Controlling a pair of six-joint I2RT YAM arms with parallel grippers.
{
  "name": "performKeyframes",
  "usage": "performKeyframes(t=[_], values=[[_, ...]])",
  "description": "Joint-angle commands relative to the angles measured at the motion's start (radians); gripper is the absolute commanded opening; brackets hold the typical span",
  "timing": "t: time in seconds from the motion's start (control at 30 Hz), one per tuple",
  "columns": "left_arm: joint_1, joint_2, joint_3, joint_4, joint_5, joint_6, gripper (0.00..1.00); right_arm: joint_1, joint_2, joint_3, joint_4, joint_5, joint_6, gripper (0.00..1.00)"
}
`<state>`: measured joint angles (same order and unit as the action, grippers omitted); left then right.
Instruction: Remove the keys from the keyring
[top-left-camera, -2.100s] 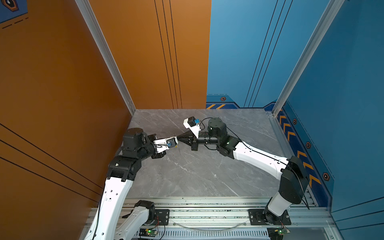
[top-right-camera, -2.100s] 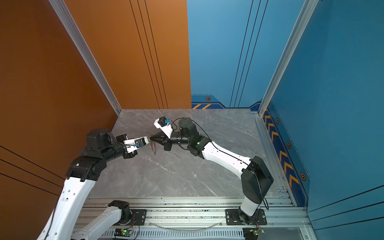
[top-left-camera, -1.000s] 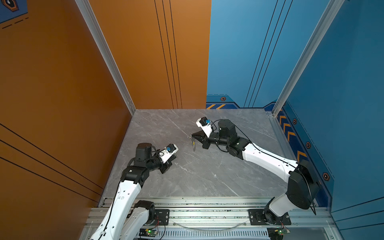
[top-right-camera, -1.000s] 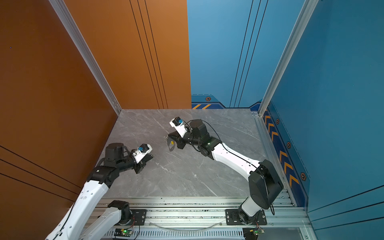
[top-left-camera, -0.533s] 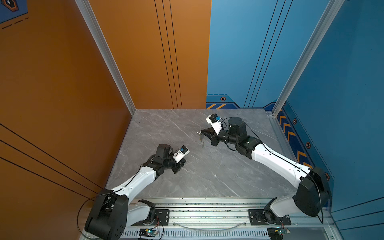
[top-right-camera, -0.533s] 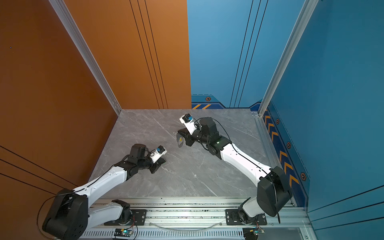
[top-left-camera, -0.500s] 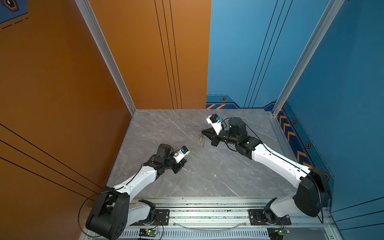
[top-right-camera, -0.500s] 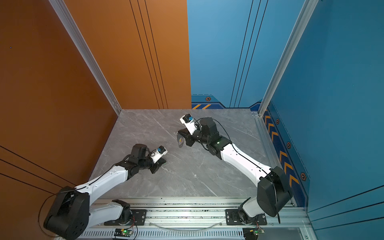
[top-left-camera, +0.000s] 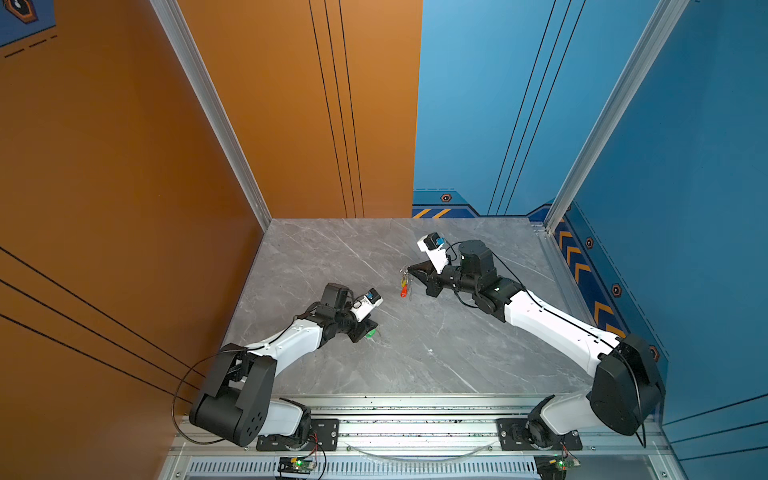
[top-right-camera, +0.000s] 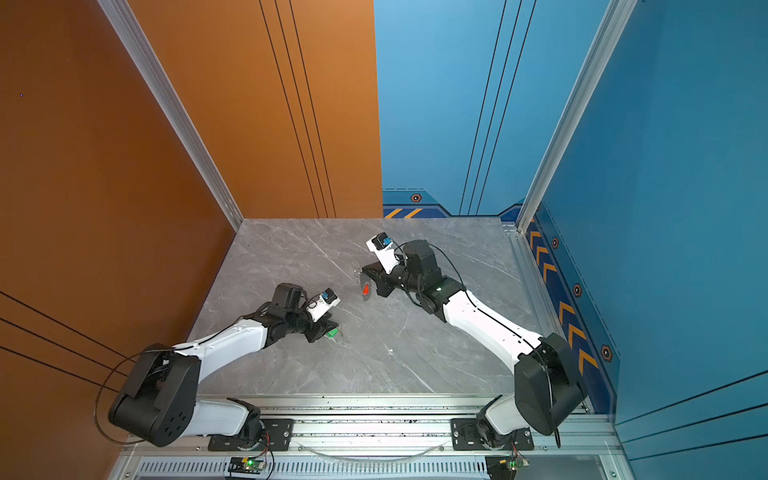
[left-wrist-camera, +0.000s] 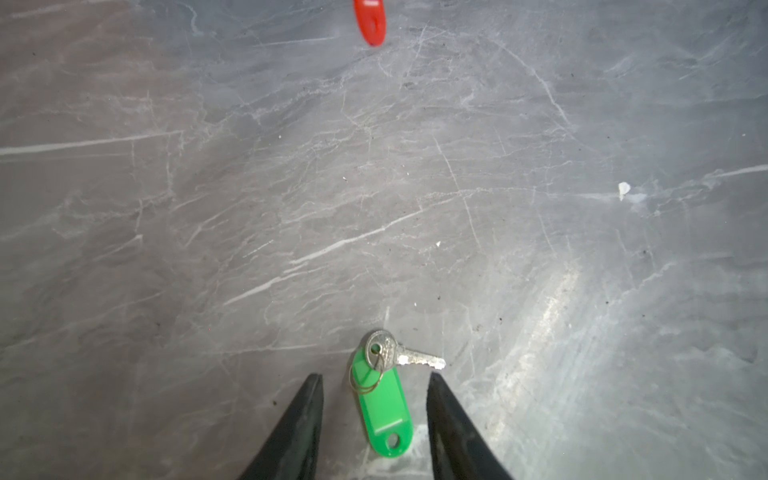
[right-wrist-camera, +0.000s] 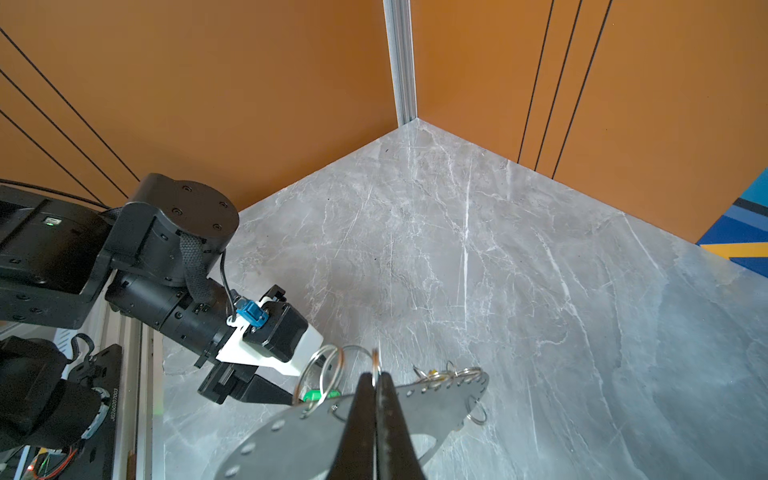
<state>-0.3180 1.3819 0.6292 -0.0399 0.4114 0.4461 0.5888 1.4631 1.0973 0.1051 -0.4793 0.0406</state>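
A key with a green tag (left-wrist-camera: 384, 409) lies flat on the grey marble table (left-wrist-camera: 291, 187), its metal blade (left-wrist-camera: 415, 357) pointing sideways. My left gripper (left-wrist-camera: 375, 375) is open and low over the table, one finger on each side of the tag and neither touching it; both top views show the left gripper (top-left-camera: 365, 330) at the green tag (top-right-camera: 331, 333). My right gripper (right-wrist-camera: 376, 376) is shut on the keyring (right-wrist-camera: 291, 440), a grey plate held above the table. Silver rings (right-wrist-camera: 328, 370) and a yellow tag (right-wrist-camera: 432, 375) hang along its edge. A red tag (top-left-camera: 404, 291) dangles below it.
Orange walls (top-left-camera: 124, 208) close the left and back, blue walls (top-left-camera: 685, 208) the right. An aluminium rail (top-left-camera: 415, 415) with the arm bases runs along the front. A small white speck (left-wrist-camera: 623, 190) lies on the table.
My left arm has come away from the keyring, swung toward the front and down to the table, and opened, leaving the green-tagged key lying there. My right arm drew back to the right with the keyring.
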Motion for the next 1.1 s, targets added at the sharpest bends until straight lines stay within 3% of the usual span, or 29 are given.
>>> performKeyframes(t=[0.0, 0.2, 0.53, 1.07], values=[[0.034, -0.05, 0.063, -0.081, 0.019, -0.009, 0.51, -0.016, -0.03, -0.003, 0.092, -0.043, 0.061, 0.0], [0.144, -0.153, 0.133, -0.08, 0.199, -0.117, 0.63, -0.023, -0.014, 0.017, 0.131, -0.096, 0.103, 0.0], [0.186, -0.066, 0.25, 0.132, 0.518, -0.37, 0.59, -0.017, 0.05, 0.157, 0.12, -0.198, 0.105, 0.0], [0.177, 0.0, 0.377, 0.216, 0.643, -0.387, 0.41, 0.021, 0.113, 0.361, -0.002, -0.278, 0.051, 0.0]])
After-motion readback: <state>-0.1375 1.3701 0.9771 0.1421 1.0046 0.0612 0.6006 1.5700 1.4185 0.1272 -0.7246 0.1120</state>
